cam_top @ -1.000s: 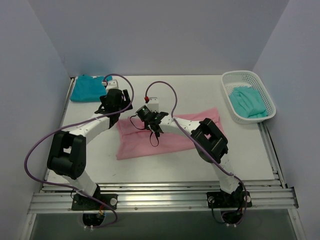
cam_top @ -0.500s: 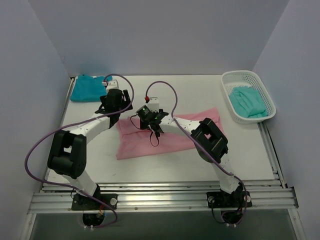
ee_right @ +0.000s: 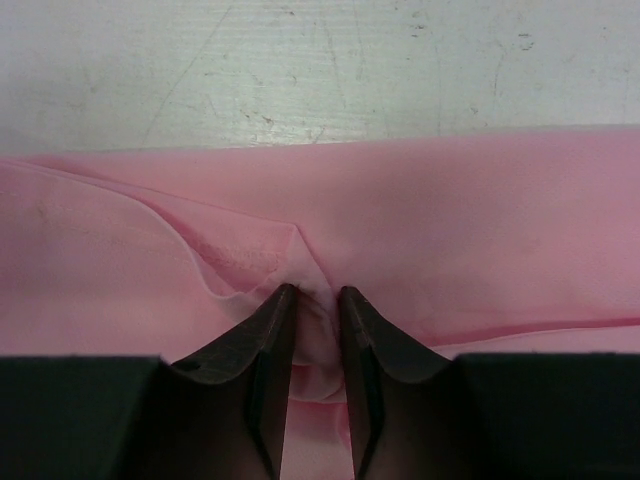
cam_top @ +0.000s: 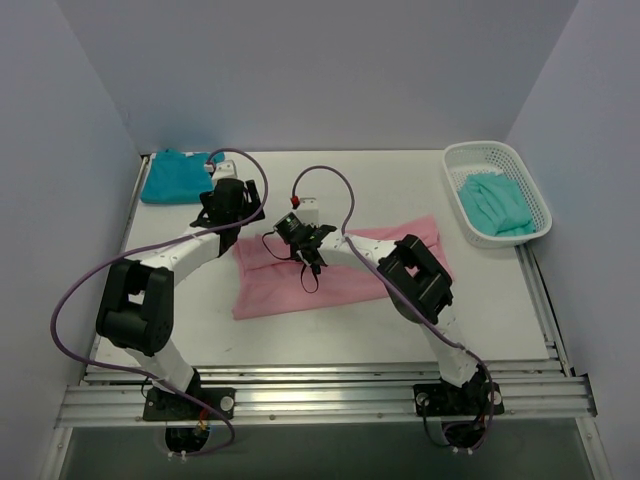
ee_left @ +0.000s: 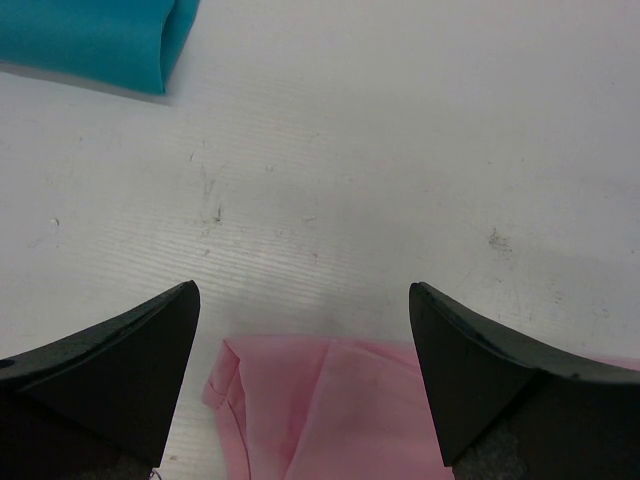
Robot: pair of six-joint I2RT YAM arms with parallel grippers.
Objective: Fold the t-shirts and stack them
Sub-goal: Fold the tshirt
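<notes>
White table (cam_top: 400, 190) bears pink t-shirt (cam_top: 270, 285), right tool (ee_right: 317, 298) pinching a fold, left tool (ee_left: 302, 292) agape.

Your table (cam_top: 340, 325) is white and scuffed. You have a pink shirt (cam_top: 270, 285) spread flat near its middle, a folded teal shirt (cam_top: 170, 180) in the far left corner, and a basket (cam_top: 497, 238) at the far right edge, well apart from the teal shirt.

Bright, even light from above; faint soft shadows on the table (cam_top: 330, 330) (close up, the pink t-shirt (ee_right: 480, 220) looks sharp).
</notes>
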